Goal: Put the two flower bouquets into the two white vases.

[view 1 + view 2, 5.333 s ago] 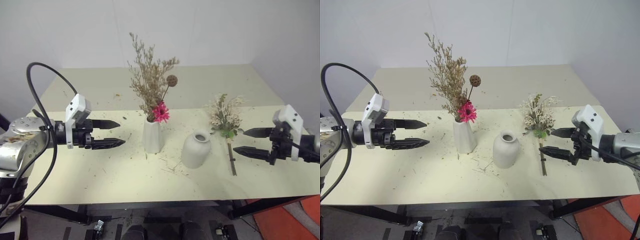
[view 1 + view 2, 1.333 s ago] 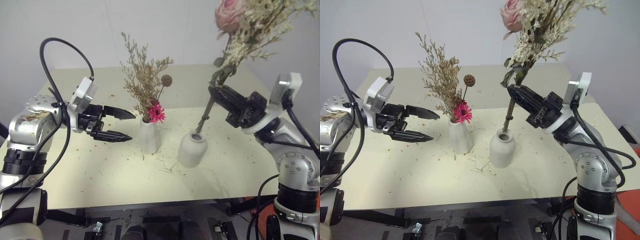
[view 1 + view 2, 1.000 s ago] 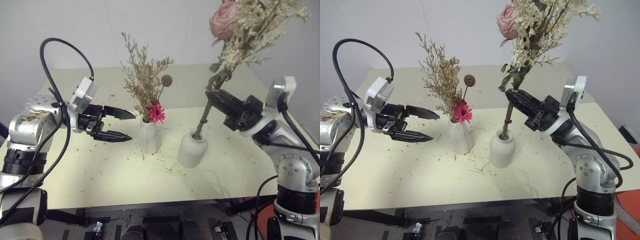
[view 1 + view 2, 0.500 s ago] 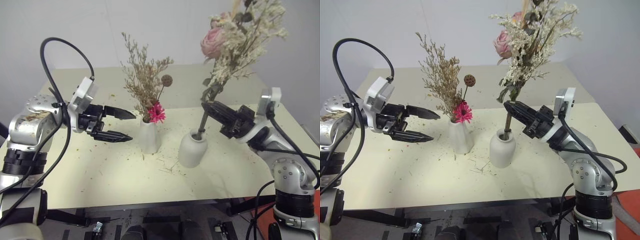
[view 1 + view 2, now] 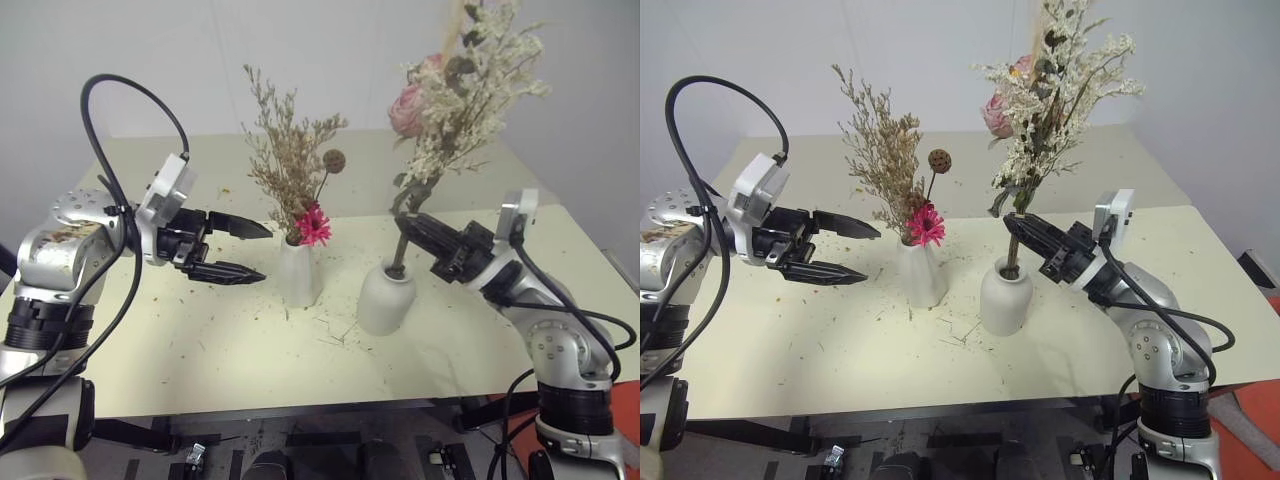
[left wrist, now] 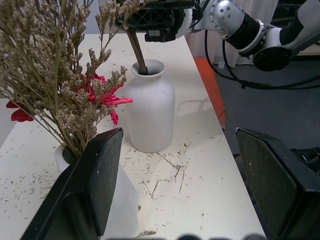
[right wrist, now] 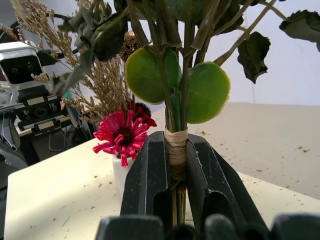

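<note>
The thin tan dried-grass bouquet (image 5: 291,170), with its pink flower, stands in the tall cone vase (image 5: 301,276) at mid table. My right gripper (image 7: 176,149) is shut on the bound stem of the bushy cream-white bouquet (image 5: 462,92). It holds the bouquet upright, leaning slightly right, over the dome-shaped vase (image 5: 384,298). The stem's lower end (image 6: 138,54) is inside that vase's mouth. My left gripper (image 5: 262,251) hovers open to the left of the tall vase, pointing at it, with nothing between its fingers (image 6: 96,184).
Dried bits of grass litter the cream table (image 5: 200,345) around both vases. A white wall rises close behind the table. The table's front edge runs just below the vases, and its right edge lies beyond my right arm.
My right gripper has risen with the cream-white bouquet, and its stem has sunk into the dome-shaped vase's mouth. The left arm has moved up a little.
</note>
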